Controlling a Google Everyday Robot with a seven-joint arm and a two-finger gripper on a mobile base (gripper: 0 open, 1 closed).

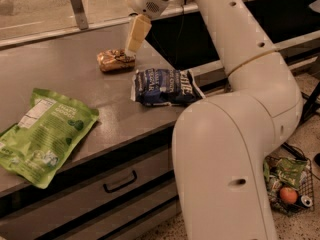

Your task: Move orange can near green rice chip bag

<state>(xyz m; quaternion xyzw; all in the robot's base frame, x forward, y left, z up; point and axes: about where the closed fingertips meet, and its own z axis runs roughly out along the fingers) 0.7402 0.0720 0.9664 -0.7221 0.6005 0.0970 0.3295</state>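
Note:
The orange can [116, 60] lies on its side at the back of the grey counter [75, 84], dented and orange-gold. My gripper [132, 49] hangs from the white arm well above the can's right end, pointing down at it, not touching it. The green rice chip bag [45, 134] lies flat at the counter's front left, well apart from the can.
A dark blue chip bag [165, 86] lies near the counter's right front edge, just right of the can. A metal post [76, 6] stands at the back. Drawers with a handle [120, 181] sit below. A wire basket [287, 184] stands on the floor at right.

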